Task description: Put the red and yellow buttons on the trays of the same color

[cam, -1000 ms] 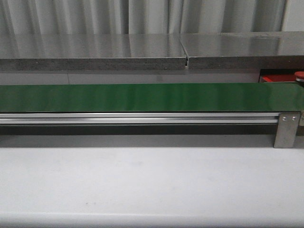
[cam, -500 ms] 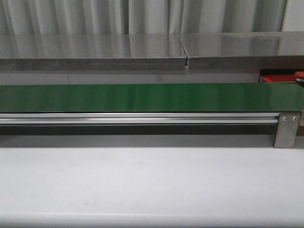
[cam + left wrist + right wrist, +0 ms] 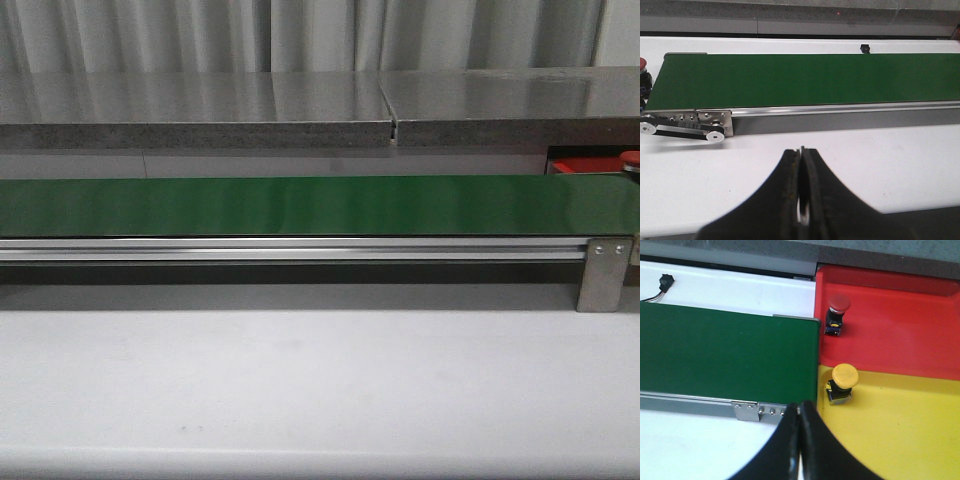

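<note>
Looking past the right tool (image 3: 800,412), pressed shut on nothing, we see the red button (image 3: 837,310) already on the red tray (image 3: 900,335) and the yellow button (image 3: 843,382) on the yellow tray (image 3: 900,425), both just beyond the end of the green belt (image 3: 725,352); the left tool (image 3: 801,160), likewise closed and empty, faces the belt's opposite end; so we judge the right arm far nearer, should any button arrive; none shows on the belt.

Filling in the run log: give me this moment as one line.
belt: long green belt bare | red-capped button on red tray | yellow-capped button on yellow tray | left gripper shut | right gripper shut
</note>
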{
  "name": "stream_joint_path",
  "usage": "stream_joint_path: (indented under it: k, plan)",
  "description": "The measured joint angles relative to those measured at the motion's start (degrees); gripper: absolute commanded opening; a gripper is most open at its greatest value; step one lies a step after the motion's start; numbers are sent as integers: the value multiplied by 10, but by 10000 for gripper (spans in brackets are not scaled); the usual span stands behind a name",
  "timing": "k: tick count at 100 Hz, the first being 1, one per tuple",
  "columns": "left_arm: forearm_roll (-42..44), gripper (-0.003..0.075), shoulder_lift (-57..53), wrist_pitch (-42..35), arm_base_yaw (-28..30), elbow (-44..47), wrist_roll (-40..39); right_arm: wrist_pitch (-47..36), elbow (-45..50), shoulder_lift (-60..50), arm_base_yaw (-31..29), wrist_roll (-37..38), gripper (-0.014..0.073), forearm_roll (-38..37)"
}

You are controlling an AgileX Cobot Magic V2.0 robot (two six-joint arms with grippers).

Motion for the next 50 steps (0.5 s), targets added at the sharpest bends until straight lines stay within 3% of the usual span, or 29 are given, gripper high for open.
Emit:
stream_joint_path:
  k: [23, 50]
  plan:
    - [0, -20, 0, 0, 0, 0, 0, -1, 45, -72, 49, -1, -118, 5]
    - [-3, -20, 0, 0, 0, 0, 0, 3, 101, -153, 58, -1, -118, 20]
